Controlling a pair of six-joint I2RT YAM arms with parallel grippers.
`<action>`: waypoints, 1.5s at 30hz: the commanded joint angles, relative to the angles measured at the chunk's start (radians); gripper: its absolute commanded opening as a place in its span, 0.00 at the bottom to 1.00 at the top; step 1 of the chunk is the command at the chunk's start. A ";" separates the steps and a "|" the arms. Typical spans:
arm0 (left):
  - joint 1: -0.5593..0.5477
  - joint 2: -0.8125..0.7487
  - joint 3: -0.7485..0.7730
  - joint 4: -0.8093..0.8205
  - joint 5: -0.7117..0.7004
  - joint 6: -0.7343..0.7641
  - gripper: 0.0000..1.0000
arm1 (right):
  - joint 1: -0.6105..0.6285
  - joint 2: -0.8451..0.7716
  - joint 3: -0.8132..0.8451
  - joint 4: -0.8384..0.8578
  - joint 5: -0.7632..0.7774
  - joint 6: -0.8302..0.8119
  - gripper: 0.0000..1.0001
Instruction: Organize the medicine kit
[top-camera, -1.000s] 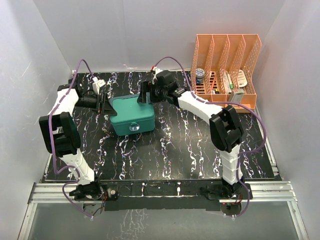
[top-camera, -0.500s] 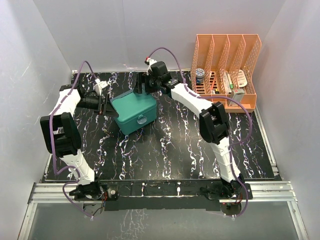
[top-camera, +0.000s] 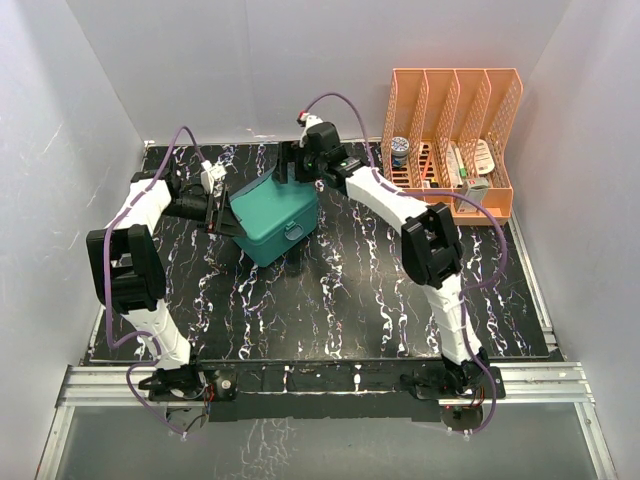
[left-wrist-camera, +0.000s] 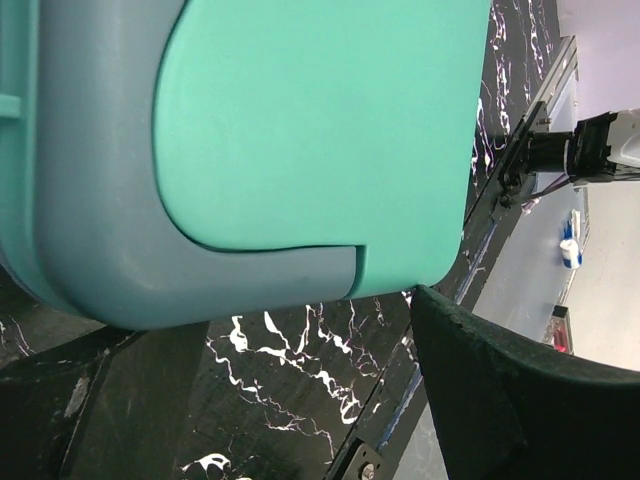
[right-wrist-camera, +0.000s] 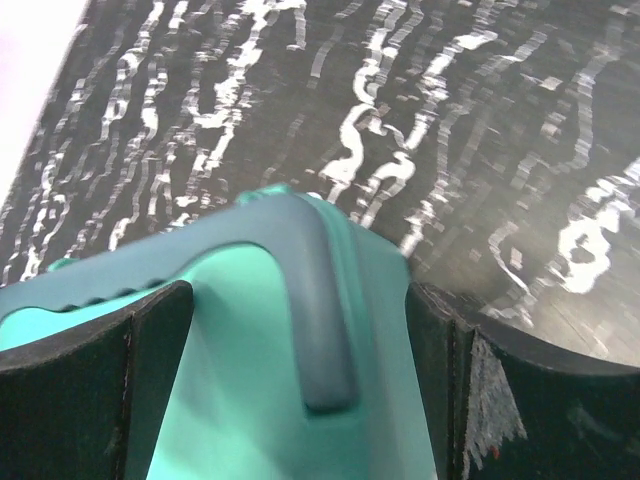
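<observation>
The medicine kit is a teal box with its lid down, turned askew on the black marbled table, latch facing front right. My left gripper is open at the kit's left end. In the left wrist view the kit lies just ahead of the left gripper, its corner touching the right fingertip. My right gripper is open at the back corner. There the kit, with its grey handle, lies between the spread fingers of the right gripper.
An orange slotted file rack stands at the back right with a round bottle and other small items in its slots. White walls enclose the table on three sides. The metal rail with both arm bases runs along the near edge.
The kit has turned counter-clockwise, its latch swinging from front to front right, and shifted slightly right. Both grippers moved with it, the right one towards the back.
</observation>
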 joint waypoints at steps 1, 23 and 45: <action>-0.011 -0.003 0.004 0.052 -0.016 0.002 0.78 | -0.082 -0.140 -0.085 -0.100 0.156 -0.026 0.85; -0.010 0.028 0.034 0.132 -0.017 -0.122 0.78 | -0.130 -0.689 -0.765 0.065 -0.065 0.379 0.81; -0.014 -0.014 0.011 0.150 -0.016 -0.138 0.78 | -0.077 -0.629 -1.019 0.464 -0.094 0.827 0.65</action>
